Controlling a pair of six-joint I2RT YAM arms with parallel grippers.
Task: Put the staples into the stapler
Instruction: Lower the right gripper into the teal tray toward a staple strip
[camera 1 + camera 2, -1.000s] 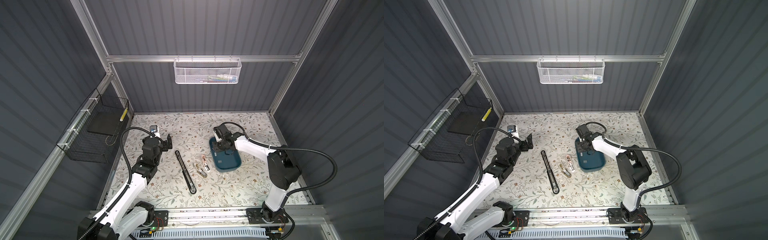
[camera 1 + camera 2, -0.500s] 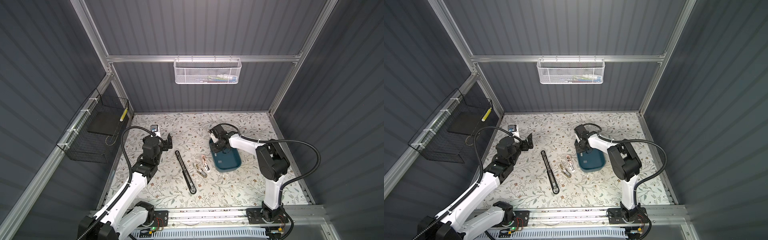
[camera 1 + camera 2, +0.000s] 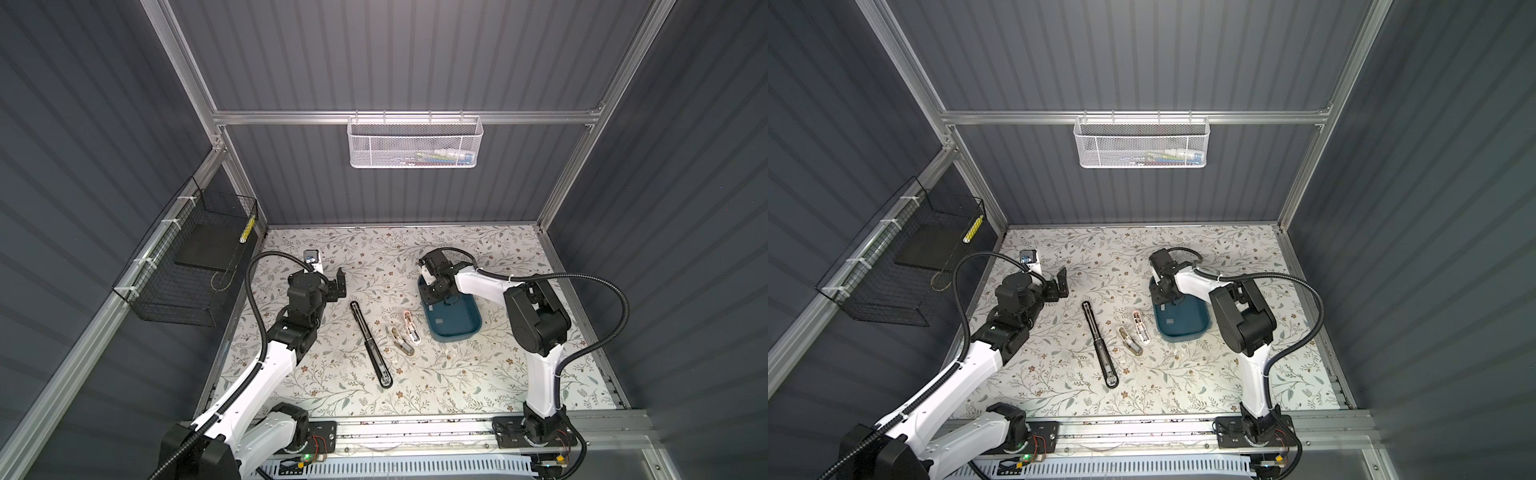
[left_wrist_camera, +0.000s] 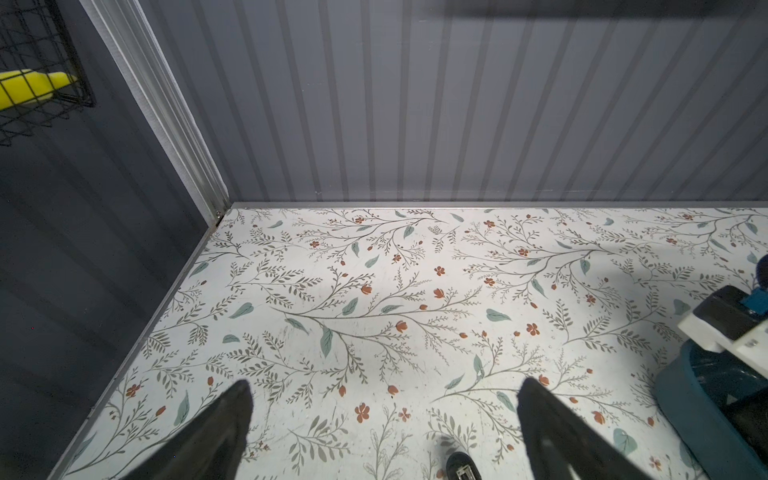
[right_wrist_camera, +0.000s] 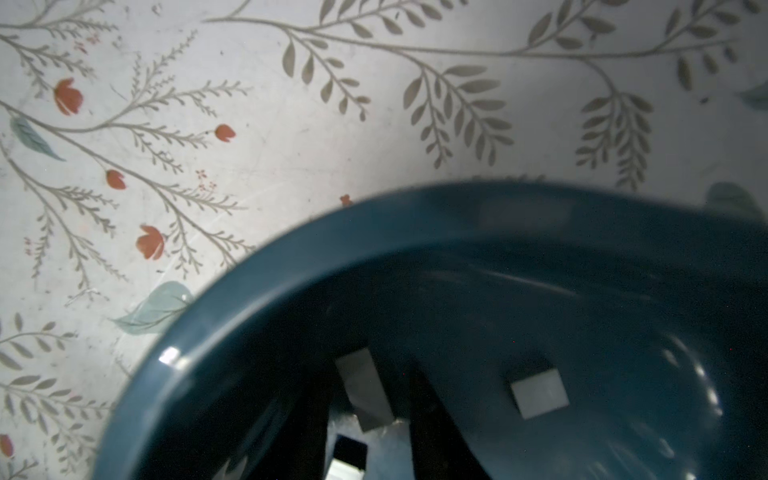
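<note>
Your table is white, with thin grey twigs, green leaves and little red flowers all over it. Dark grey striped walls stand on three sides, held by silver metal bars. A white mesh basket hangs high on the back wall, and the things inside it are too blurry to read. A black wire basket hangs on the left wall with a yellow thing in its far corner. I can read no words anywhere in these views.

A blue tray sits on the right half of the table. The staples lie in it. The right wrist view shows one grey strip and a shorter piece near it on the tray floor. Your right gripper is down inside the tray with its fingers close together, one on each side of the grey strip — I cannot tell if they touch it.

Your left gripper hangs over the bare left part of the table, spread wide, with nothing in it. Between the arms a long black stapler lies flat on the table. Just beside the tray lie two small ones — a beige stapler and a white stapler.
</note>
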